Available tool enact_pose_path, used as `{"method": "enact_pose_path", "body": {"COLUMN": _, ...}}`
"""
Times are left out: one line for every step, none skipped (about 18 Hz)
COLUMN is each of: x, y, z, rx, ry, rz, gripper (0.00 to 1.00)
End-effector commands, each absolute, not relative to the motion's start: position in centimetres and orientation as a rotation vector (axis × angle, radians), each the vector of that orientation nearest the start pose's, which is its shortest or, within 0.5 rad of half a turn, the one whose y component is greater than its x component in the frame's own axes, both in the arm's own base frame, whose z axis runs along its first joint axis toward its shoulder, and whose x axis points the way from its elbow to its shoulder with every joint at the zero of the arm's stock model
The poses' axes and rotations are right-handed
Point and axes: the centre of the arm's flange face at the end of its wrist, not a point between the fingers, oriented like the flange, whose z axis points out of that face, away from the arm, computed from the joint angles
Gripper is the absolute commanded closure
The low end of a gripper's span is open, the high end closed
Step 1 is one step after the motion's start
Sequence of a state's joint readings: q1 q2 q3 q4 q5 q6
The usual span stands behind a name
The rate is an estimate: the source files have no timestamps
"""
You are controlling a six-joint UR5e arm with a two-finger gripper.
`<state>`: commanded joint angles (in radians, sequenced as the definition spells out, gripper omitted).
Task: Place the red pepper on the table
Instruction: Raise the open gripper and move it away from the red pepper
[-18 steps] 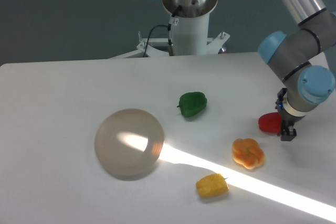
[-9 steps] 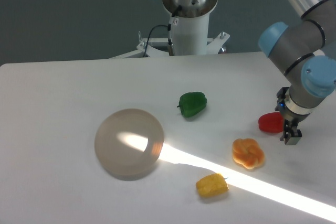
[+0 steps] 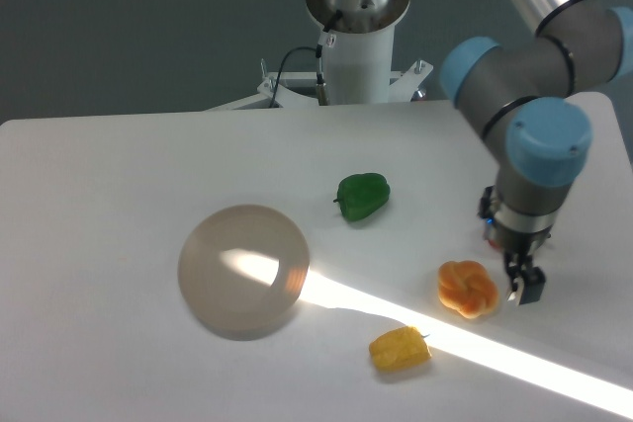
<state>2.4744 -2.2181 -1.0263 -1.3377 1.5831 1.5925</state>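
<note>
Only a small red edge of the red pepper point(image 3: 489, 234) shows on the table at the right, beside the arm's wrist, which hides the remainder. My gripper point(image 3: 524, 282) hangs well above the table just in front of that spot and to the right of the orange pepper point(image 3: 468, 289). Its fingers point down and look open, with nothing between them.
A green pepper point(image 3: 362, 196) lies mid-table. A yellow pepper point(image 3: 400, 350) lies near the front edge. A beige bowl point(image 3: 243, 269) sits at the left. The robot's base column point(image 3: 354, 37) stands behind the table's far edge.
The arm has swung left and toward the front, so its wrist now covers the red pepper that was in plain sight. The pepper itself stayed put on the table.
</note>
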Motion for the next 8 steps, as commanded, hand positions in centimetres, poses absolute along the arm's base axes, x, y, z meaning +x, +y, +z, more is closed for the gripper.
{"method": "enact_pose_path", "body": {"x": -51.6, "y": 57.6, "z": 37.6, "rx": -2.93, "ry": 1.014, "rz": 0.216, "gripper": 0.0}}
{"method": "enact_pose_path", "body": {"x": -51.6, "y": 57.7, "z": 37.7, "rx": -2.928, "ry": 1.001, "rz": 0.233, "gripper": 0.0}}
{"method": "enact_pose_path", "body": {"x": -51.2, "y": 58.3, "z": 37.5, "rx": -2.921, "ry": 1.008, "rz": 0.242, "gripper": 0.0}}
{"method": "enact_pose_path", "body": {"x": -50.7, "y": 58.8, "z": 37.4, "rx": -2.917, "ry": 1.009, "rz": 0.248, "gripper": 0.0}}
{"method": "enact_pose_path", "body": {"x": -50.5, "y": 59.1, "z": 37.4, "rx": -2.915, "ry": 1.003, "rz": 0.258, "gripper": 0.0}}
{"method": "enact_pose_path", "body": {"x": -50.5, "y": 59.3, "z": 37.1, "rx": -2.914, "ry": 0.998, "rz": 0.257, "gripper": 0.0}}
{"method": "enact_pose_path", "body": {"x": -50.5, "y": 59.5, "z": 36.9, "rx": -2.917, "ry": 0.99, "rz": 0.254, "gripper": 0.0}}
{"method": "enact_pose_path", "body": {"x": -50.6, "y": 59.5, "z": 36.9, "rx": -2.916, "ry": 0.974, "rz": 0.264, "gripper": 0.0}}
